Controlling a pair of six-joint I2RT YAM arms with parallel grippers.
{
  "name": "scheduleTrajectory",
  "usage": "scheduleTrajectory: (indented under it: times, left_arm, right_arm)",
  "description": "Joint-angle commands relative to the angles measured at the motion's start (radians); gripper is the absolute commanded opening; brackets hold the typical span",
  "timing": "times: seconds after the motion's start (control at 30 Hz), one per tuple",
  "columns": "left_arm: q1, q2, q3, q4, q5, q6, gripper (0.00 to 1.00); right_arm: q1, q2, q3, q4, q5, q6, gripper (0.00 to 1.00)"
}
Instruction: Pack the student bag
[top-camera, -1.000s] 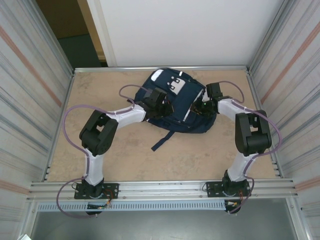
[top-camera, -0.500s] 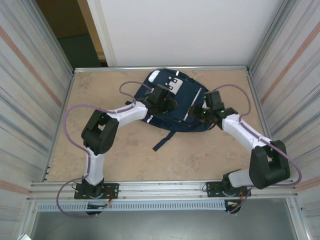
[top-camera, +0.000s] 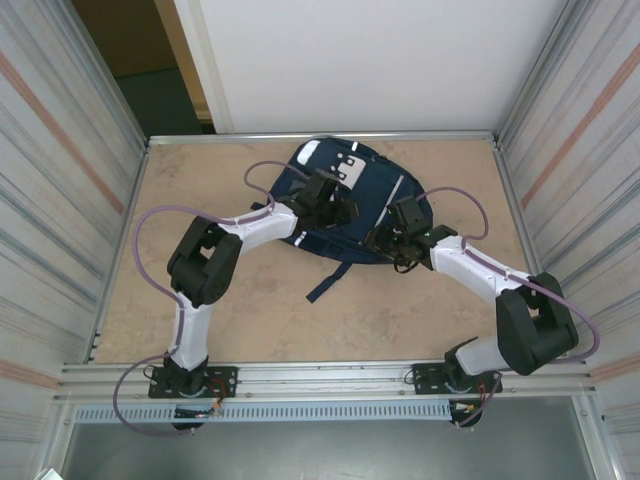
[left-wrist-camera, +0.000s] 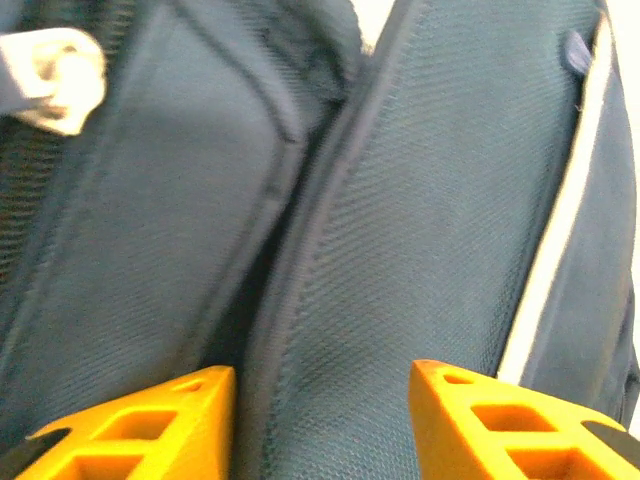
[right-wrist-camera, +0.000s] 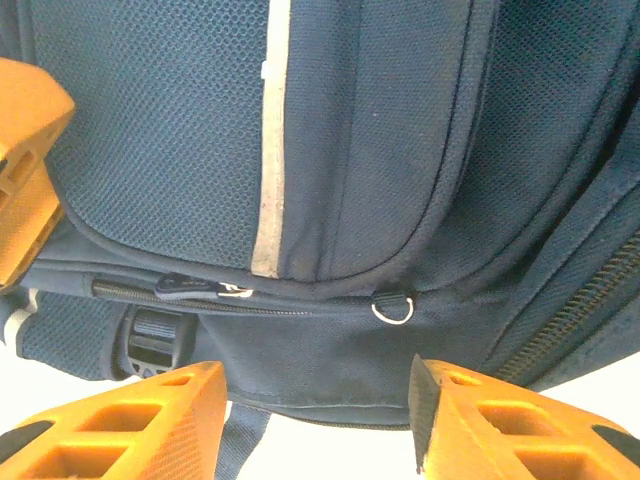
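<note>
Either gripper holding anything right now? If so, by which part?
Nothing is held. The left gripper and right gripper are both open just above the student bag, with no fabric pinched.

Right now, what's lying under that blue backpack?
The backpack lies flat on the beige table, with a dark strap trailing out from its near edge. Anything directly beneath is covered by the bag itself.
</note>
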Motion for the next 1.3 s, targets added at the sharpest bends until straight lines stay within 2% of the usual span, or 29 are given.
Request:
scheduleTrajectory:
  times: [0.0,0.07,0.17,0.23,0.27,0.33,0.4,0.47,0.57,0.63,0.8,0.9,0.93,1.03,1.13,1.27]
  left_arm:
    - [0.011,0.033,0.058,-0.054,0.011,0.168,0.56]
    - [0.025,0.072,0.088,-0.063,0.029,0.229,0.59]
    - [0.05,0.123,0.121,-0.013,0.192,0.273,0.56]
    - [0.055,0.137,0.121,0.037,0.286,0.292,0.46]
    - [0.057,0.136,0.12,0.043,0.298,0.301,0.37]
    - [0.057,0.127,0.107,0.052,0.289,0.315,0.25]
    - [0.061,0.107,0.091,0.058,0.282,0.307,0.06]
    - [0.06,0.081,0.067,0.074,0.298,0.284,0.0]
    - [0.06,0.019,-0.001,0.122,0.319,0.195,0.0]
    - [0.053,-0.027,-0.077,0.194,0.318,0.103,0.0]
    - [0.001,-0.101,-0.166,0.282,0.178,-0.102,0.0]
    - [-0.025,-0.112,-0.141,0.276,0.062,-0.124,0.0]
    - [-0.027,-0.114,-0.132,0.27,0.03,-0.133,0.0]
    - [-0.025,-0.112,-0.086,0.206,-0.025,-0.194,0.0]
    - [-0.028,-0.114,-0.052,0.169,-0.033,-0.2,0.0]
    - [-0.031,-0.12,-0.042,0.157,-0.015,-0.219,0.0]
  right_arm:
    - [0.006,-0.031,0.022,-0.004,0.047,-0.04,0.57]
    - [-0.003,-0.041,0.02,0.001,0.072,-0.078,0.6]
    - [-0.043,-0.02,0.023,-0.002,0.044,-0.113,0.59]
    - [-0.073,0.009,0.019,0.024,-0.018,-0.154,0.56]
    - [-0.087,0.027,0.018,0.04,-0.039,-0.178,0.53]
    - [-0.105,0.064,0.028,0.045,-0.023,-0.209,0.51]
    - [-0.136,0.1,0.034,0.071,-0.032,-0.223,0.46]
    - [-0.169,0.133,0.041,0.116,-0.073,-0.244,0.36]
    - [-0.21,0.189,0.075,0.164,-0.125,-0.292,0.3]
    - [-0.24,0.228,0.1,0.207,-0.177,-0.319,0.3]
    - [-0.311,0.286,0.184,0.222,-0.322,-0.308,0.33]
    - [-0.302,0.196,0.169,0.112,-0.239,-0.277,0.51]
    - [-0.299,0.151,0.149,0.076,-0.217,-0.271,0.54]
    - [-0.271,-0.014,0.057,-0.025,-0.171,-0.272,0.58]
    - [-0.172,-0.165,-0.038,-0.086,-0.088,-0.244,0.61]
    - [-0.043,-0.274,-0.141,-0.037,0.02,-0.125,0.6]
